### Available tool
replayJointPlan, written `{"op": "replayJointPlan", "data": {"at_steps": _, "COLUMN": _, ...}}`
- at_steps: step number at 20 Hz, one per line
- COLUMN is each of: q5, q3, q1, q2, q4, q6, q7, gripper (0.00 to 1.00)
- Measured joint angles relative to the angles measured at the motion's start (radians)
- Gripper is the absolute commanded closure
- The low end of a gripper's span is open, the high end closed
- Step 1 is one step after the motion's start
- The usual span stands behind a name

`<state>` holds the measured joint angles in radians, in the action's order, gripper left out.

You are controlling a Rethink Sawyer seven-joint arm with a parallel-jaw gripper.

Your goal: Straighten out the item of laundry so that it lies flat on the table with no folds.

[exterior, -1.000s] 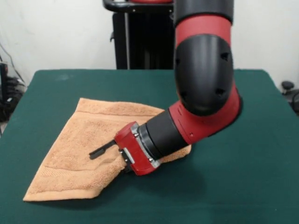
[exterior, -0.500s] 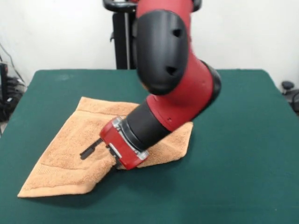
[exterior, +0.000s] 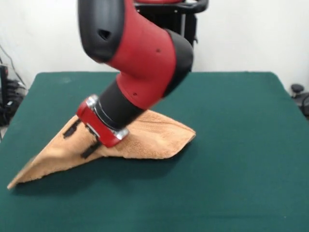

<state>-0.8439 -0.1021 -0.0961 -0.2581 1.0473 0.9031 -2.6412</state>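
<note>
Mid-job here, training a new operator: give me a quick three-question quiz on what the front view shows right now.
1. True or false: the towel lies fully flat on the table.
2. The hand is over which part of the towel in this picture: A) left part, B) right tip, C) off the towel?
3. What colour is the table cover?

Key: 1 false, it is bunched and folded. 2 A. 3 dark green.

No writing, label, brand mark, number or sign can be read anywhere in the front view: none on the arm [exterior: 140, 53], none on the towel [exterior: 149, 137], none on the table [exterior: 241, 145]
</note>
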Motion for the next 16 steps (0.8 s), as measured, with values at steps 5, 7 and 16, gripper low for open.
{"op": "replayJointPlan", "data": {"at_steps": 5, "q5": 0.012, "q3": 0.014, "q1": -0.031, "q2": -0.058, "q4": 0.07, "q6": 0.0, "q7": 0.079, "gripper": 0.0}}
{"op": "replayJointPlan", "data": {"at_steps": 7, "q5": 0.012, "q3": 0.019, "q1": -0.038, "q2": -0.072, "q4": 0.087, "q6": 0.0, "q7": 0.091, "gripper": 0.0}}
{"op": "replayJointPlan", "data": {"at_steps": 16, "q5": 0.011, "q3": 0.057, "q1": -0.044, "q2": -0.077, "q4": 0.099, "q6": 0.0, "q7": 0.091, "gripper": 0.0}}
